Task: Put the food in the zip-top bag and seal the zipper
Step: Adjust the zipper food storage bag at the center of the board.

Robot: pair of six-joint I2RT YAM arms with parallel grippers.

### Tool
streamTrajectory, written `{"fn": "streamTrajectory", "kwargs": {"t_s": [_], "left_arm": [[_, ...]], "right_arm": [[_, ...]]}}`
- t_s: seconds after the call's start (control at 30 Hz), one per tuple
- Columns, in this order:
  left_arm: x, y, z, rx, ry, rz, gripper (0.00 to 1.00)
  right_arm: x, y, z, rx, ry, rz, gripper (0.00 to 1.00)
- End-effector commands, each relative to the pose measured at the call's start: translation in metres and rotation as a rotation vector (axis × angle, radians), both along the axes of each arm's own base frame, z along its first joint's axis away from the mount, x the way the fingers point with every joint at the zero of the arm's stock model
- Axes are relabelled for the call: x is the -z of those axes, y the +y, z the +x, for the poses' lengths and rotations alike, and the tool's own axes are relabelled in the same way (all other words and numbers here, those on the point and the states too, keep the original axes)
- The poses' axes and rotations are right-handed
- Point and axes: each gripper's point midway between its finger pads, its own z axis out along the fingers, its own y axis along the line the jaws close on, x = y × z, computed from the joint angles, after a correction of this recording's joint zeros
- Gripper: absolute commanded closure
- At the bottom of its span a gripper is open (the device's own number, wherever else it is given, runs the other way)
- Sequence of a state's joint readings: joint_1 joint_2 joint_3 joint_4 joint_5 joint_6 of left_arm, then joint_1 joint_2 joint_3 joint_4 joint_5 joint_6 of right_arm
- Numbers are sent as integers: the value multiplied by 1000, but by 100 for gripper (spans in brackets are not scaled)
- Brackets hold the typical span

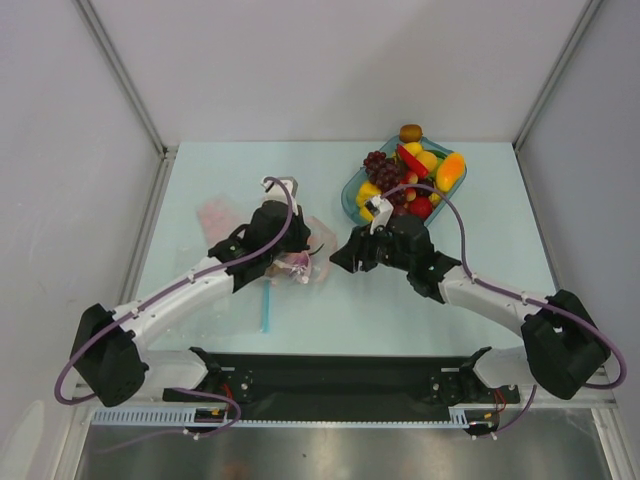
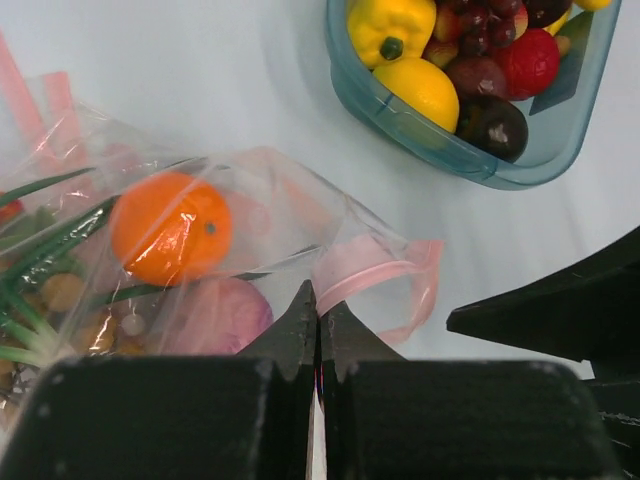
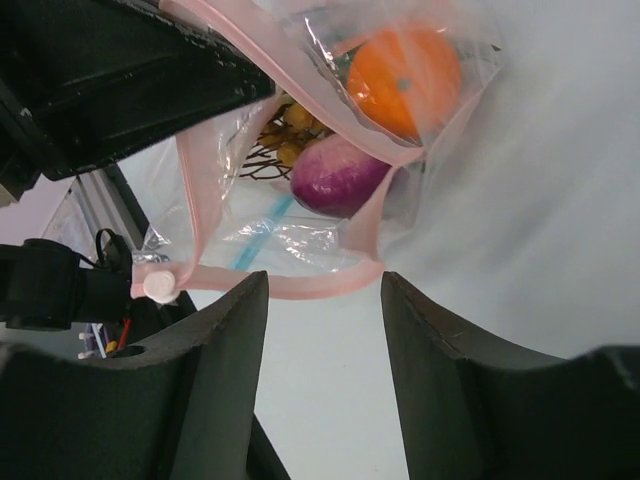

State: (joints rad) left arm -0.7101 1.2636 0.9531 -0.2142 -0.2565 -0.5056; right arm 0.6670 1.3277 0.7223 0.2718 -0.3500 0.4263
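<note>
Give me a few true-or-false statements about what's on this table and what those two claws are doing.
1. The orange lies inside the clear bag. True.
2. The teal tray is empty. False: it holds a lemon, among other pieces.
3. The bag's mouth is sealed. False: it gapes open.
4. The left gripper is shut. True.
5. The right gripper is clamped on a fruit. False: its fingers stand apart, holding nothing.
</note>
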Motion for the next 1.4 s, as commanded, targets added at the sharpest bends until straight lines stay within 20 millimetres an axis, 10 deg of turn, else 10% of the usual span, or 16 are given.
{"fn": "streamTrajectory", "kwargs": {"t_s": [0.0,0.63,0.97,1.37], "left_arm": [[-25,-15,-4,61,-45,-115,100],[-42,-8,-9,60,-82,-124,100],[-37,-6,-6,49,-71,-93,100],[-5,-7,9,-1,-17,-16,100]], "right_arm": [[-14,11,2,-38,-35,68,46],[15,21,11,-42,-6,44,49],[26,24,15,-28,63,18,100],[78,-63,53,406,250,-461,100]]}}
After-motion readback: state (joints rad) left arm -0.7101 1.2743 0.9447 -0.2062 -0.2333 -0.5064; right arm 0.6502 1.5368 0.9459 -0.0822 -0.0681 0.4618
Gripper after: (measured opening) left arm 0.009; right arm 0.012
